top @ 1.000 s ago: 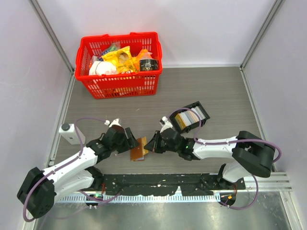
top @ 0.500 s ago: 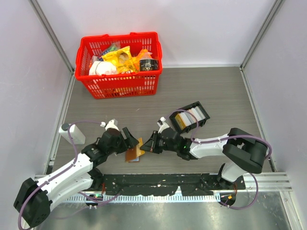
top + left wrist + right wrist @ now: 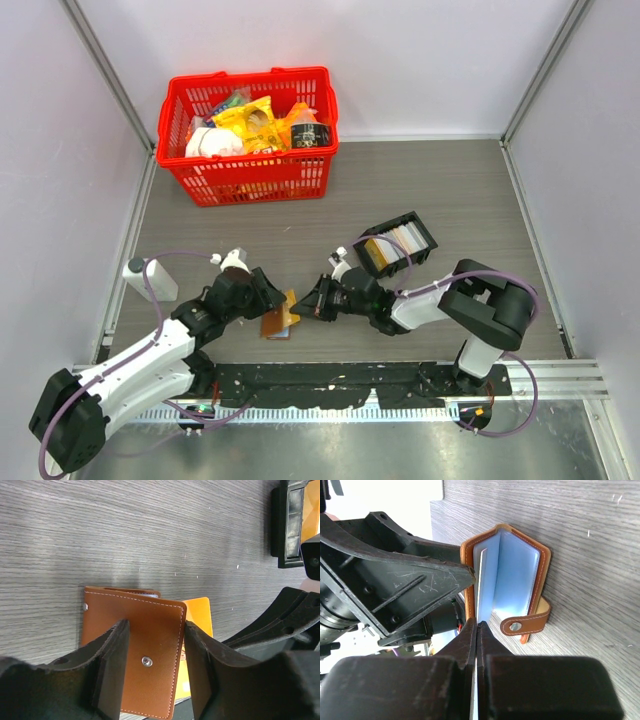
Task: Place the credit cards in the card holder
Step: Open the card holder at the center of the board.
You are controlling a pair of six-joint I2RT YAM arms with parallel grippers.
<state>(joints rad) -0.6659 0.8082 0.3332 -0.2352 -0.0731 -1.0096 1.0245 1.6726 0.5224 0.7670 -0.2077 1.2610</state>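
**Wallet held open between the two arms, card edge at its mouth**

Near the front of the grey wood-grain table (image 3: 440,180), between the two grippers, stands the small brown leather card holder (image 3: 280,318), a stitched bifold with pale thread along its edges and a silver snap stud on its flat outer face (image 3: 146,661). The left gripper (image 3: 156,645) straddles that outer flap, its two black fingers (image 3: 112,650) set on either side of it, jaws apart and seemingly not clamped on the leather. A yellow-orange plastic card (image 3: 197,625) pokes out from behind the flap on the right side.

From the right wrist view the holder (image 3: 507,580) gapes open like a book, its brown rim framing pale bluish inner pockets, with the little snap tab (image 3: 527,622) curling out at the lower right. The right gripper (image 3: 478,630) has its jaws pressed together on a thin white card (image 3: 481,580), seen edge-on, whose far end reaches into the open holder.

Further back and to the right lies a small black open-top tray (image 3: 398,244) with more cards standing in it, well apart from the holder. A red plastic basket (image 3: 250,135) of groceries sits at the far left of the table.
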